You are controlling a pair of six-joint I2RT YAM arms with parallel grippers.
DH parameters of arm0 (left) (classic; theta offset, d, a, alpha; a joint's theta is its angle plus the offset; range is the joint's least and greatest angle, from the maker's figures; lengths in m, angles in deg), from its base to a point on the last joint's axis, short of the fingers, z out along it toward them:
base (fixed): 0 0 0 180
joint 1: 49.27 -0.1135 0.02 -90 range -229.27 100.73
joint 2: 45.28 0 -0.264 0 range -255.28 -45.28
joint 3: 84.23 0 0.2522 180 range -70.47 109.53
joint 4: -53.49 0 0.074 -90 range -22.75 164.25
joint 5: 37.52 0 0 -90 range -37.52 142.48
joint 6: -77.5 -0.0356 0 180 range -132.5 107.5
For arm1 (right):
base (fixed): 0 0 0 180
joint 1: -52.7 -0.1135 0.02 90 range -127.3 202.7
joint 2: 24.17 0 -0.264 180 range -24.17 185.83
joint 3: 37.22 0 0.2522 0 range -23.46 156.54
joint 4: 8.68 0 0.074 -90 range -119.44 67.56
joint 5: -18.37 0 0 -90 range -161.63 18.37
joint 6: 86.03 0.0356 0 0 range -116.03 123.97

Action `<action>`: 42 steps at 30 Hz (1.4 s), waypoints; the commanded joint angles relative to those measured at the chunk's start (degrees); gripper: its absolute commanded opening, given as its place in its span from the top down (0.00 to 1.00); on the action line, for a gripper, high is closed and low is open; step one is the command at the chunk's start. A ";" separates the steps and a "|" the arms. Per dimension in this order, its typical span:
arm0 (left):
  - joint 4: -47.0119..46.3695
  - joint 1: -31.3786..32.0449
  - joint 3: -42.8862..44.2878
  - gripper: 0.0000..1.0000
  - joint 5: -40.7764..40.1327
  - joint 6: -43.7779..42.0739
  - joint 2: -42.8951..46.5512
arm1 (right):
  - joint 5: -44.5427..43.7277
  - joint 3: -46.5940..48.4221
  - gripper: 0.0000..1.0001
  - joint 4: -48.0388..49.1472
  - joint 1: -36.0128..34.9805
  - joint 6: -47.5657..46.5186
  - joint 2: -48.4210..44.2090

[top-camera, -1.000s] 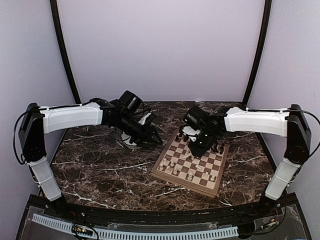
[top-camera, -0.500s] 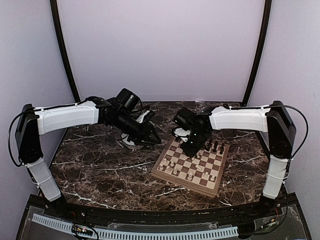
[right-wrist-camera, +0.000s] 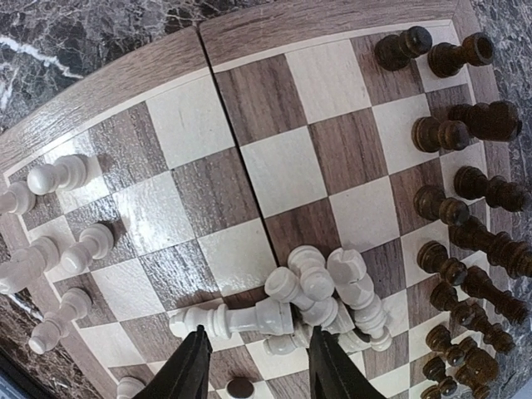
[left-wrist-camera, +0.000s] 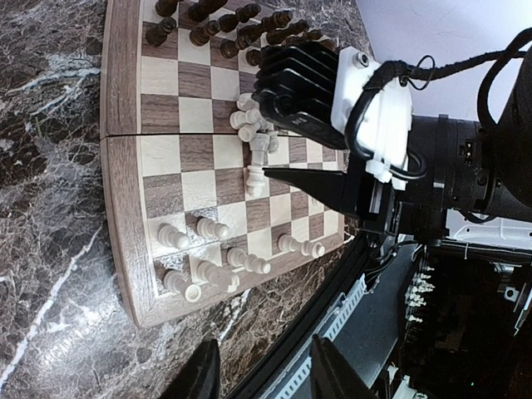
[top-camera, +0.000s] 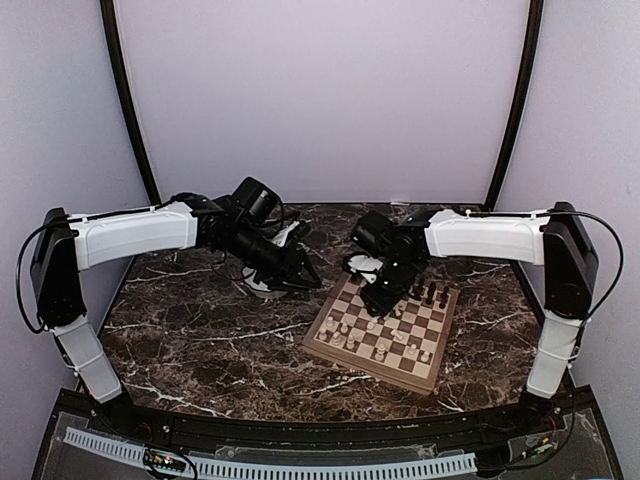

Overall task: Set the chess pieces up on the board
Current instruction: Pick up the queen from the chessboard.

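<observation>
- The board [left-wrist-camera: 120,166] lies on the dark marble desk [top-camera: 200,340], right of centre and turned at an angle to the desk's edges.
- The dark chess pieces [right-wrist-camera: 438,133] are crowded along one end of the board, the end farther from the arms' bases. Most of them stand in two close rows.
- Some pale pieces [right-wrist-camera: 58,174] stand spread over the squares at the opposite, nearer end.
- A heap of pale pieces [right-wrist-camera: 332,295] lies toppled in a tangle around the middle of the board, touching one another.
- One longer pale piece [right-wrist-camera: 237,318] lies flat on its side just beside that heap.
- The right claw [right-wrist-camera: 259,332] hangs over the board by the heap. Its two fingers are spread, with the fallen long piece just in front of their tips. Nothing is pinched between them, so it is open and empty.
- In the overhead view the right arm reaches in from the right side, with its wrist above the far left part of the board.
- The left claw [left-wrist-camera: 264,341] is off the board, over the desk to its left, and points toward the board. Its fingers stand apart with nothing between them, so it too is open and empty.
- A white bowl [top-camera: 262,288] sits on the desk under the left arm's wrist, mostly hidden by it. What it holds cannot be seen.
</observation>
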 commanded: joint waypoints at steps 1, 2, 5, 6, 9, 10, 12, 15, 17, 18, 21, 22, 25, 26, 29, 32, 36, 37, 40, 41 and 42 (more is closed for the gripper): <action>0.61 0.10 -0.69 0.61 0.22 -0.74 2.09 | 2.78 -1.35 0.57 0.05 0.46 -0.68 -2.34; 0.62 0.09 -0.81 0.61 0.32 -0.67 2.10 | 3.51 -1.78 0.57 0.34 0.45 -0.83 -2.31; 0.61 0.15 -1.08 0.61 0.31 -0.57 2.18 | 4.14 -2.11 0.60 0.82 0.46 -0.84 -1.80; 0.62 0.16 -1.13 0.61 0.30 -0.56 2.25 | 4.14 -2.00 0.61 0.85 0.43 -0.84 -1.47; 0.61 0.12 -1.42 0.61 0.23 -0.60 2.49 | 3.67 -1.28 0.66 0.49 0.46 -0.56 -0.44; 0.62 0.10 -1.50 0.61 0.15 -0.67 2.52 | 3.51 -0.97 0.67 0.32 0.41 -0.34 -0.17; 0.45 0.16 -1.83 0.61 -0.08 -0.65 2.67 | 3.08 -0.56 0.68 0.21 0.46 0.34 0.18; 0.18 0.17 -2.27 0.61 -0.38 -0.58 2.64 | 2.53 -0.04 0.65 -0.52 0.46 2.06 1.54; 0.15 0.15 -2.29 0.61 -0.39 -0.56 2.65 | 2.29 0.50 0.63 -1.19 0.46 3.67 2.34; 0.07 0.10 -2.29 0.61 -0.40 -0.52 2.64 | 2.49 0.56 0.63 -1.25 0.46 4.67 2.43; 0.09 0.14 -2.37 0.61 -0.46 -0.47 2.84 | 3.18 0.38 0.59 -0.68 0.45 8.00 2.27; 0.10 0.16 -2.38 0.61 -0.47 -0.47 2.82 | 3.54 0.46 0.58 -0.53 0.46 8.99 2.31; 0.03 0.15 -2.40 0.61 -0.37 -0.39 2.74 | 4.14 0.66 0.55 -0.23 0.42 11.76 2.71; 0.01 0.17 -2.35 0.61 -0.34 -0.43 2.66 | 4.14 0.66 0.54 -0.11 0.45 12.62 2.89; 0.07 0.17 -1.96 0.61 -0.01 -0.52 2.46 | 4.12 0.90 0.53 -0.28 0.39 14.29 4.05; 0.37 0.10 -1.50 0.61 0.06 -0.81 2.22 | 4.14 0.97 0.53 -0.78 0.22 16.17 5.07; 0.67 0.12 -1.10 0.61 0.21 -0.89 1.96 | 2.77 0.97 0.54 -1.53 -0.31 17.96 5.77; 0.70 0.11 -1.08 0.61 0.21 -0.90 1.90 | 2.74 0.82 0.55 -1.55 -0.45 18.36 5.85; 0.63 0.10 -1.08 0.61 0.24 -0.83 1.76 | 3.66 0.13 0.61 -1.30 -1.19 19.43 6.02; 0.58 0.15 -1.03 0.61 0.23 -0.87 1.75 | 3.79 -0.05 0.62 -1.40 -1.54 19.77 6.12; 0.56 0.12 -0.94 0.61 0.28 -0.90 1.75 | 3.66 -0.23 0.63 -1.42 -1.98 19.97 6.13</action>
